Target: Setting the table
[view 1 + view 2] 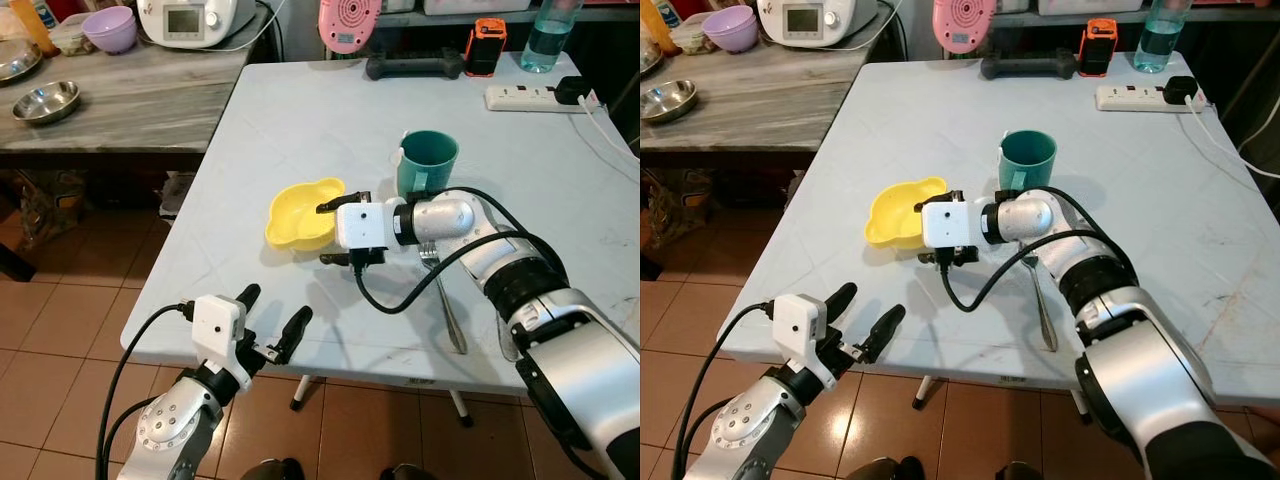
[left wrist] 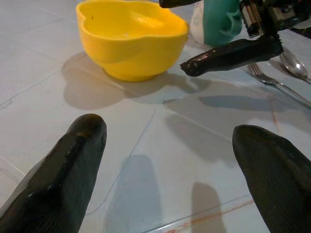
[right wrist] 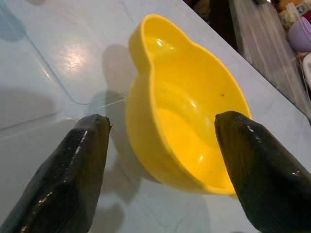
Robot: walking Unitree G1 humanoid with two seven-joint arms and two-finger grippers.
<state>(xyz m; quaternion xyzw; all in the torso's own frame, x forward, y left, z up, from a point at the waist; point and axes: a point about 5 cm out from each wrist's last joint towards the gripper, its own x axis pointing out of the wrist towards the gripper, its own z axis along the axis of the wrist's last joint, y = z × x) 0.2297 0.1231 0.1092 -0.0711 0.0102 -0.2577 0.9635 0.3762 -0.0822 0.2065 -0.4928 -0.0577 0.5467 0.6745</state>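
A yellow bowl [image 1: 300, 212] with an ear-shaped rim sits on the pale grey table [image 1: 300, 110], left of a teal cup [image 1: 428, 160]. A fork and spoon [image 1: 447, 305] lie side by side in front of the cup. My right gripper [image 1: 332, 233] is open at the bowl's right side. In the right wrist view one finger [image 3: 262, 165] hangs over the bowl [image 3: 189, 111] and the other finger [image 3: 73, 170] stands outside its wall. My left gripper [image 1: 272, 312] is open and empty, low at the table's front edge, pointing at the bowl [image 2: 131, 39].
At the table's far end are a power strip [image 1: 530, 97], a water bottle [image 1: 552, 35], a black bar [image 1: 415, 67] and an orange device [image 1: 485, 45]. A wooden counter [image 1: 130, 95] on the left carries steel bowls, a purple bowl and an appliance. Tiled floor lies below.
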